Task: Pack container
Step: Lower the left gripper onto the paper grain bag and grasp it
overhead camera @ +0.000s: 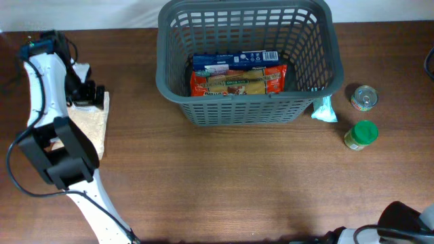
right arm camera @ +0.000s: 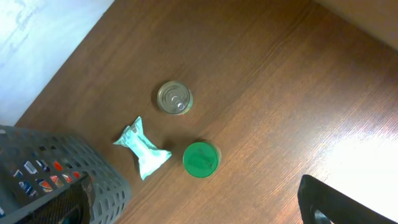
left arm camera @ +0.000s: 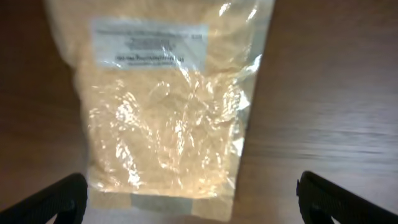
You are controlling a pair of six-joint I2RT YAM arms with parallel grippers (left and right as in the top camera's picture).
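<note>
basket [overhead camera: 247, 112] at far edge of tabletop [overhead camera: 224, 183], middle, packets [overhead camera: 236, 83] inside | left pincer [left arm camera: 194, 202] wide above grain bag [left arm camera: 165, 106] near left edge | right pincer [right arm camera: 196, 205] wide, high over can [right arm camera: 174, 98], green-lid jar [right arm camera: 200, 159]

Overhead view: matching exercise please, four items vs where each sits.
Items
1. red pasta packet
2. tin can
3. teal packet
4. clear grain bag

Places
A. far left, well away from the basket
B. rightmost of the four, by the green-lidded jar
C. inside the basket
D. just off the basket's right outer corner

Pairs: 1-C, 2-B, 3-D, 4-A
</note>
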